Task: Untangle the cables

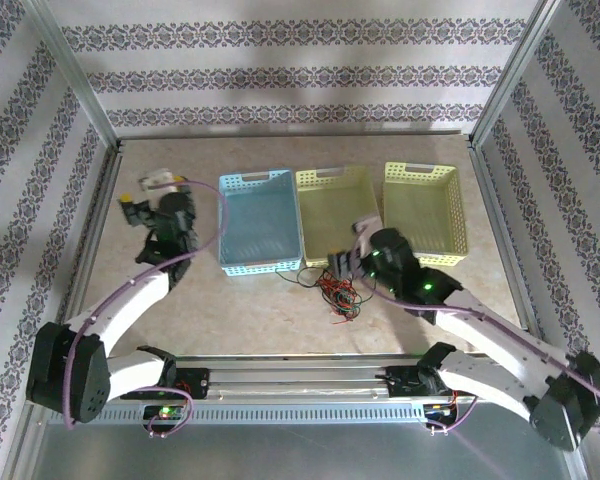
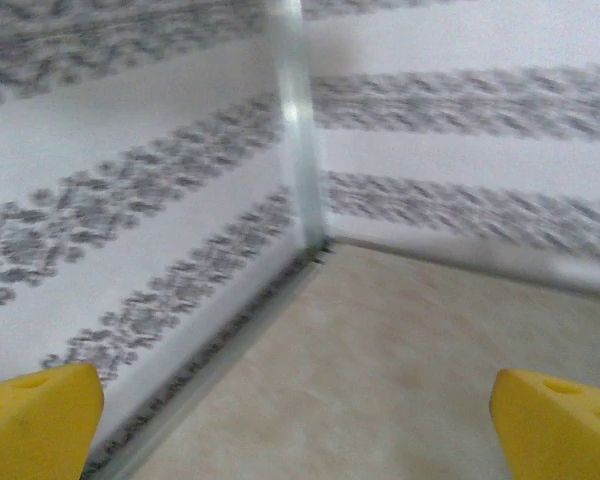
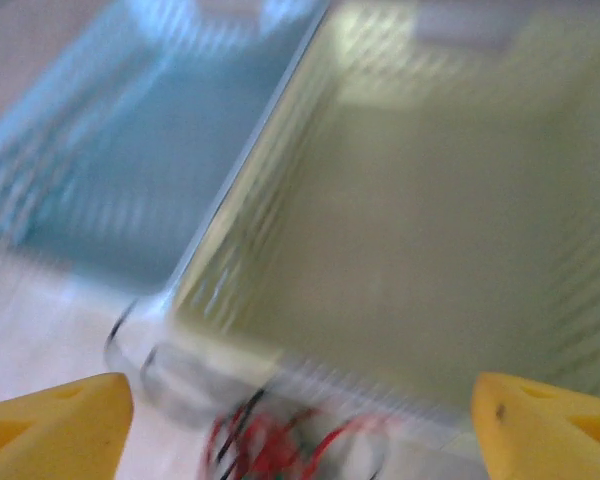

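Currently, left gripper (image 2: 300, 428) and right gripper (image 3: 300, 428) are spread wide and empty; tangled cables (image 1: 338, 293) lie just beside the middle basket (image 1: 336, 176).

Robot test cell, lab-type: aluminium frame (image 1: 75, 75) enclosing a beige tabletop (image 1: 250, 310), patterned wallpaper panels (image 1: 280, 80) on 3 sides, left arm (image 1: 130, 295) and right arm (image 1: 490, 325) bolted to a base rail (image 1: 300, 380).

Blue basket (image 1: 260, 268), middle yellow basket (image 1: 335, 176), right yellow basket (image 1: 458, 215) abreast on table (image 1: 240, 312).

cables (image 1: 338, 293): tangle too small to tell strands apart | right wrist: blurred, cut by bottom edge
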